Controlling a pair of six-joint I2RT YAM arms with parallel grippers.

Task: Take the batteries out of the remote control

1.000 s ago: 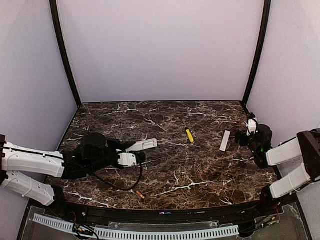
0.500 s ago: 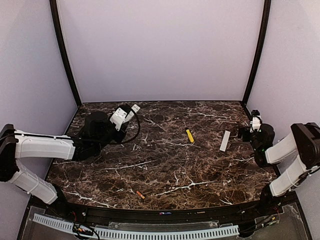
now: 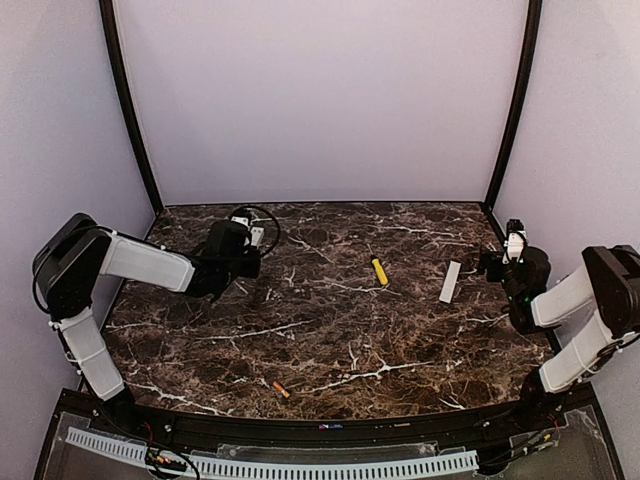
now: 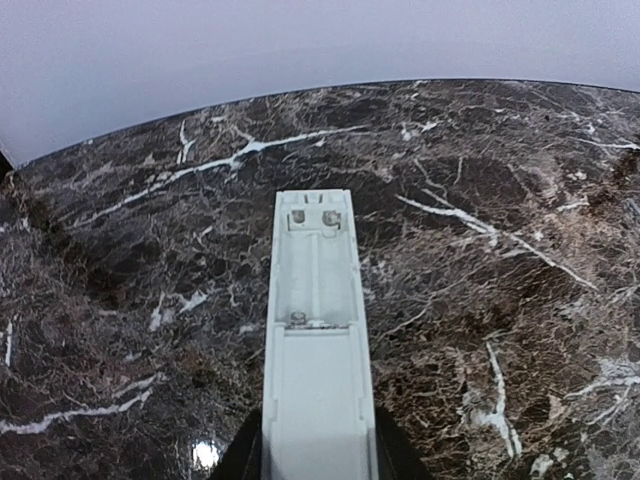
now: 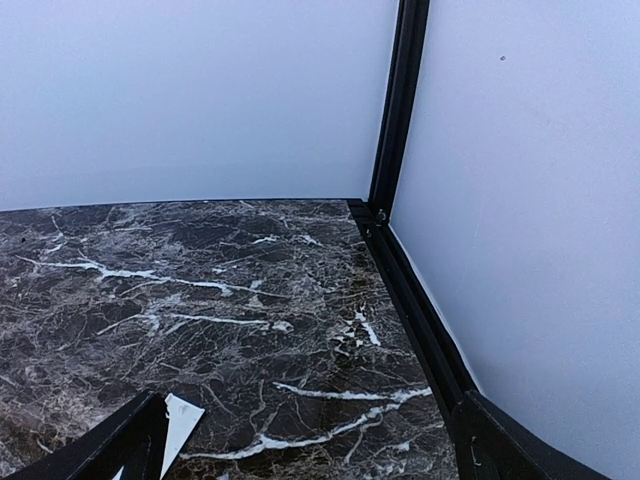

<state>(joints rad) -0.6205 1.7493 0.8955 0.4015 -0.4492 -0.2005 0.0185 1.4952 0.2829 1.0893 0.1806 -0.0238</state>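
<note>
My left gripper (image 3: 247,241) is at the back left of the table, shut on the white remote control (image 4: 316,330). In the left wrist view the remote sticks out forward between my fingers (image 4: 392,455), above the marble. Its long battery recess faces the camera, with bare metal contacts and no cell in it. One orange-red battery (image 3: 280,389) lies near the table's front edge. No other battery shows. My right gripper (image 3: 513,262) is at the far right, open and empty (image 5: 320,455), its fingers wide apart.
A yellow-handled screwdriver (image 3: 379,270) lies right of centre. The flat pale cover strip (image 3: 450,281) lies just left of my right gripper; its corner shows in the right wrist view (image 5: 178,422). A black frame post (image 5: 400,100) and walls close the back right corner.
My left arm has swung from the left middle of the table up to the back left, carrying the remote. The right gripper has shifted slightly toward the right edge.
</note>
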